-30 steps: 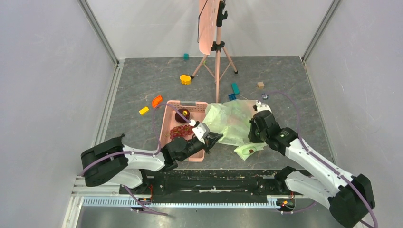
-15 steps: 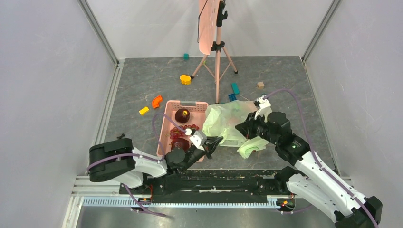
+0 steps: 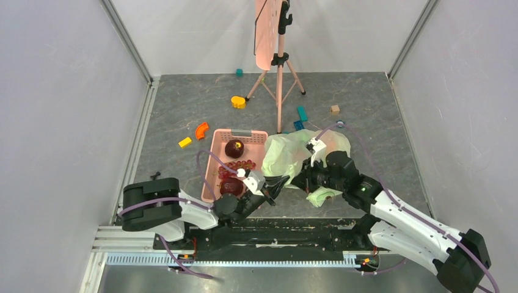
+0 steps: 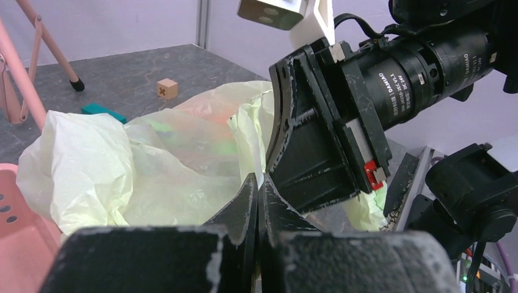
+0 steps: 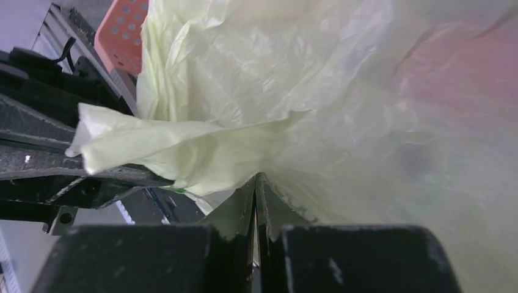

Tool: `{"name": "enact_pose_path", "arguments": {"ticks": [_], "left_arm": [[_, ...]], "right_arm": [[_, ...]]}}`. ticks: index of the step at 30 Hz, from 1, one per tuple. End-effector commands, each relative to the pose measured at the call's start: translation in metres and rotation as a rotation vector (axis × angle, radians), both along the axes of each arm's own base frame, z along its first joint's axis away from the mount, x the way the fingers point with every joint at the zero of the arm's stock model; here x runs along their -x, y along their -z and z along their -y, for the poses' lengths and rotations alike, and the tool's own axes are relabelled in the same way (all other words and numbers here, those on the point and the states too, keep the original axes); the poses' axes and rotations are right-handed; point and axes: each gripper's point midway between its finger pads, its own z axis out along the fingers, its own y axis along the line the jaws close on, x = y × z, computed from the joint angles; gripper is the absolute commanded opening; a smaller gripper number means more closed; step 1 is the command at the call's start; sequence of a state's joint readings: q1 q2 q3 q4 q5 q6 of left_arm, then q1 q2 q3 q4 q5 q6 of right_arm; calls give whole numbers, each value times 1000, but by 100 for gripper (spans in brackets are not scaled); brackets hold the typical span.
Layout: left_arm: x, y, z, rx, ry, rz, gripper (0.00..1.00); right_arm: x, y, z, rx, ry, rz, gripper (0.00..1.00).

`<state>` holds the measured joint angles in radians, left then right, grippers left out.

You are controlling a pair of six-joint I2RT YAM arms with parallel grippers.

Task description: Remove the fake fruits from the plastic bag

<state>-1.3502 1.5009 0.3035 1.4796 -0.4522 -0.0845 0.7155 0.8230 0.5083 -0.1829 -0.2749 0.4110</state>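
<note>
The plastic bag [image 3: 292,152] lay near the table's [image 3: 379,140] near edge, its left side against the right rim of the pink basket [image 3: 213,160]. Bare grey marbled surface ran to its right. Behind it stood a pink tripod [image 3: 280,91], with a teal block [image 3: 302,113] and a tan cube [image 3: 335,109] close by.

The bag was thin, crinkled, pale-green film, heaped in soft folds. The fake fruits [image 5: 455,64] showed only as blurred red and green tints through it. The perforated basket held two dark maroon fruits [image 3: 234,148] and a grape bunch [image 3: 242,165].

Both arms reached low and inward, meeting at the bag's near-left corner. The right gripper [image 5: 255,183], wrist turned leftward, had its jaws pressed together on a fold of film. The left gripper [image 4: 256,196], just beside it, had its jaws pressed flat together; whether film lay between them could not be told.
</note>
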Motion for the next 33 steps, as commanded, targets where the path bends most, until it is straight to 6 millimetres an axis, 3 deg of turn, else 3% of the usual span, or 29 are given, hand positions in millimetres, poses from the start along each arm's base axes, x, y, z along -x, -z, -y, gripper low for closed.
{"name": "enact_pose_path", "arguments": {"ticks": [1,6,12,15,20,26,33], "left_arm": [[-4,-18,0,45,-37,48,2],[-5,-15,-1,42,-46,39,2],[-7,-17,-8,54,-70,28,2],[-8,-19,-12,59,-80,28,2],[-8,-18,-17,62,-86,21,2],[-6,-16,-21,59,-82,22,3],[-3,-11,-26,52,-69,14,3]], "right_arm": [[6,-4,-13,-25,-33,19,3],[-4,8,-3,29,56,19,3],[-34,36,28,193,296,2,0],[-49,41,41,240,410,15,0],[-75,29,69,268,632,92,0],[-93,11,92,300,800,168,2],[-113,-20,116,360,951,278,11]]}}
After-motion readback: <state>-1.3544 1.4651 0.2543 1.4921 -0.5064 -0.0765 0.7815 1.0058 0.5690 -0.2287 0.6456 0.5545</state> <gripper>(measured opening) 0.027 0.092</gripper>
